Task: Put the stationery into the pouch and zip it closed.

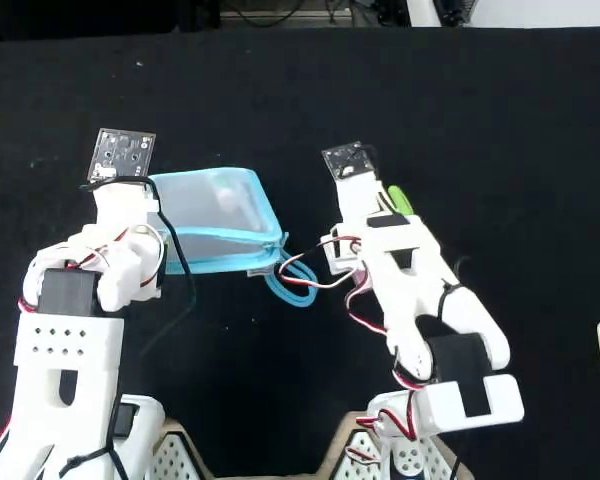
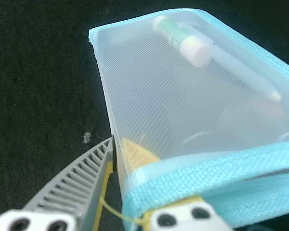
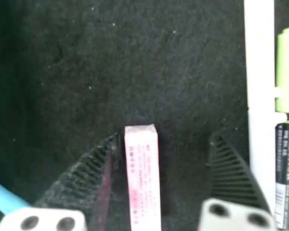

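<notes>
So what we've got here: a black table [image 1: 500,100] with the pouch [image 1: 215,215] lying a bit left of centre in the upper half of the high view, its blue strap [image 1: 292,288] trailing toward the middle. The left gripper [image 2: 113,144] is clamped on the pouch's edge, holding it up. Through the mesh we can already see a capped stick [image 2: 183,38] and another slim item inside.

Just right of centre in the high view, a green marker [image 1: 400,198] pokes out beside the right arm, and a white pen [image 3: 259,62] lies alongside it on the table.

Smallest bit: a pink eraser [image 3: 142,178] sits between the fingers of the right gripper [image 3: 164,139]. That gripper is spread wide, with one finger just beside the eraser and the other well clear (so not a grab yet, as far as we can tell).

We'd call this the loading step, part way through: two items in, at least three out, zip not done. The next move probably needs the fingers squeezing squarely on the eraser, then carrying it over to the pouch mouth. We can't tell whether that mouth is open enough.
</notes>
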Robot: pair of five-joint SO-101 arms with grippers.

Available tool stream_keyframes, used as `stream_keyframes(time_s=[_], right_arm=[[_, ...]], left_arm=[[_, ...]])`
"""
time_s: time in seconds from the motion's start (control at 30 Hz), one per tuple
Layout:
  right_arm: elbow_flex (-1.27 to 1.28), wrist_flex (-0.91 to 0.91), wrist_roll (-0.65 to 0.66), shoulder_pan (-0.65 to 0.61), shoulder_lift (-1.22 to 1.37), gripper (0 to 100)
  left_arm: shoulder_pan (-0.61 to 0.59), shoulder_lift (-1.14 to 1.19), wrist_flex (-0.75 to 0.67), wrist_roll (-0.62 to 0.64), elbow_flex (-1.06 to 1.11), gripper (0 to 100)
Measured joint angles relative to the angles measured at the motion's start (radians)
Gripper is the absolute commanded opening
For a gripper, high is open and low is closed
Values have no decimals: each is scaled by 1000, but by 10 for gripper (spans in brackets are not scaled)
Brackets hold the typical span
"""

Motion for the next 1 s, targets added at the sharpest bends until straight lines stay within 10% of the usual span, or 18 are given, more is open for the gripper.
stream_keyframes(time_s=[0.3, 0.73, 1.0], right_arm=[[-11, 26, 0, -2, -48, 11], [327, 129, -84, -15, -1120, 15], [261, 328, -84, -253, -1398, 15]], left_arm=[[0, 0, 0, 0, 0, 30], [0, 0, 0, 0, 0, 30], [0, 0, 0, 0, 0, 30]])
